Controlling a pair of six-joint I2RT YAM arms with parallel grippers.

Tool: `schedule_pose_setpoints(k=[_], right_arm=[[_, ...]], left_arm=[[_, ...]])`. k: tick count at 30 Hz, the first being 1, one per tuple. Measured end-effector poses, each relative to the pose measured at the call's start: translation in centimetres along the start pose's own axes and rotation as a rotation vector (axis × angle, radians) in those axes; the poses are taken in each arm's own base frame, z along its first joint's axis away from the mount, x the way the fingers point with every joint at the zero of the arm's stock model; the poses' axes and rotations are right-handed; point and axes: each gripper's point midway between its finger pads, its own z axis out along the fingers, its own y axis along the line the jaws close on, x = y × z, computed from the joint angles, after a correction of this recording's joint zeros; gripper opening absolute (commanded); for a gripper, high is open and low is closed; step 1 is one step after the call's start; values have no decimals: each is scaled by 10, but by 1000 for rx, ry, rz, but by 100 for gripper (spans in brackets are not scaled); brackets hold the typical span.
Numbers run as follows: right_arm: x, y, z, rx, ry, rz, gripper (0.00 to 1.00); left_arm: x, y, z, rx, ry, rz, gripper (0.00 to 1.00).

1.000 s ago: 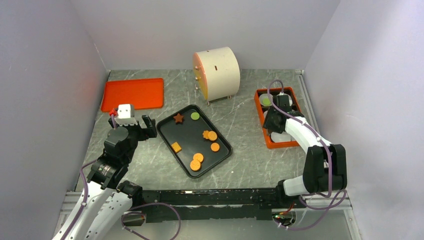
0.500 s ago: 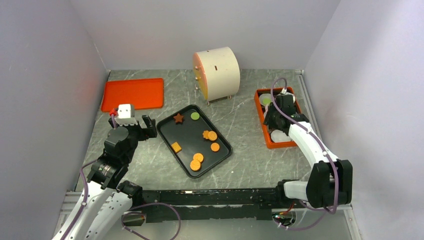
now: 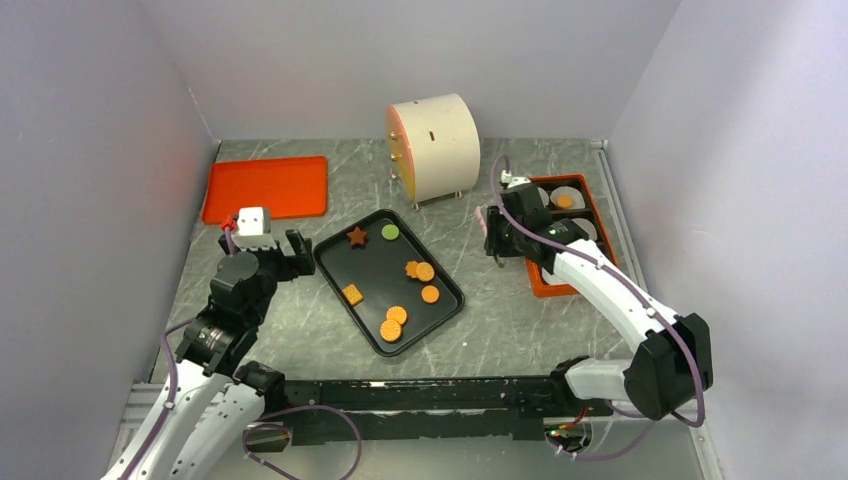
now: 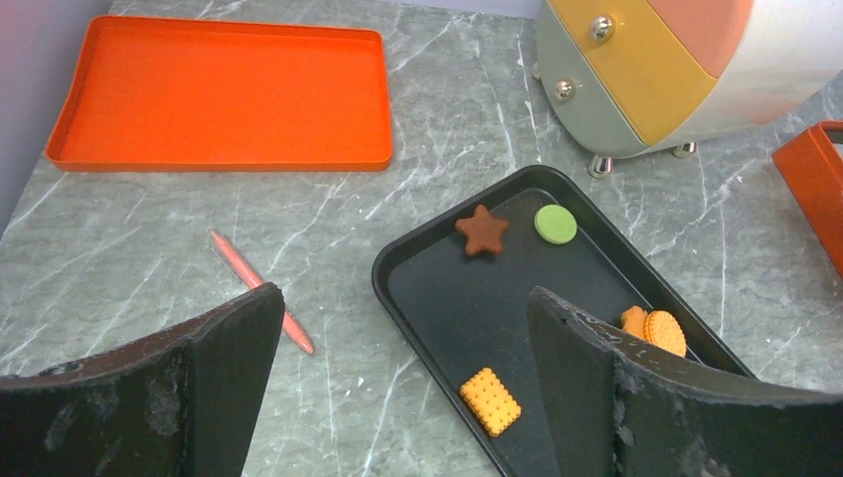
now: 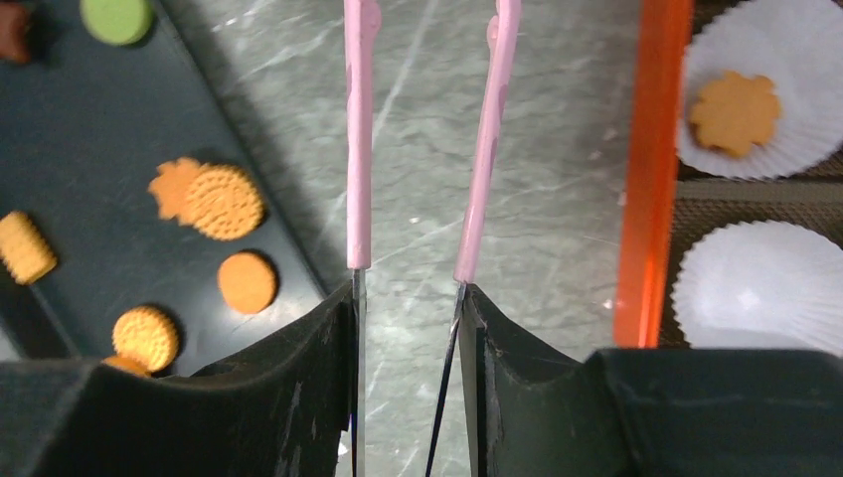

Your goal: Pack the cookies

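A: The right claw [image 5: 408,298] clenched pink tweezers [image 5: 358,149] above the worktop [image 3: 480,300], between tray [image 3: 375,265] and box [image 3: 560,290].
B: And the left claw [image 4: 403,298] gaped wide, empty. Most cookies [image 3: 425,271] lay on the tray; two sat in box liners [image 5: 795,40].

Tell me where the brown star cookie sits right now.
In the top view the brown star lies at the far end of the black tray, just left of the green round and not touching it.
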Motion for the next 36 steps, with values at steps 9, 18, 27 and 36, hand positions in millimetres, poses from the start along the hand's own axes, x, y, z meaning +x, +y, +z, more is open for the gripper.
schedule_pose_setpoints(k=[9,18,27,36], right_arm=[[34,72,-8,-175,113,-197,40],[81,103,-13,-296,273,-298,40],[100,104,-14,-303,336,-326,40],[120,95,-3,-273,407,-332,42]], left_arm=[[0,-1,0,6,1,0,96],[1,-1,1,6,6,2,96],[1,-2,1,6,5,1,96],[0,-2,1,7,2,0,96]])
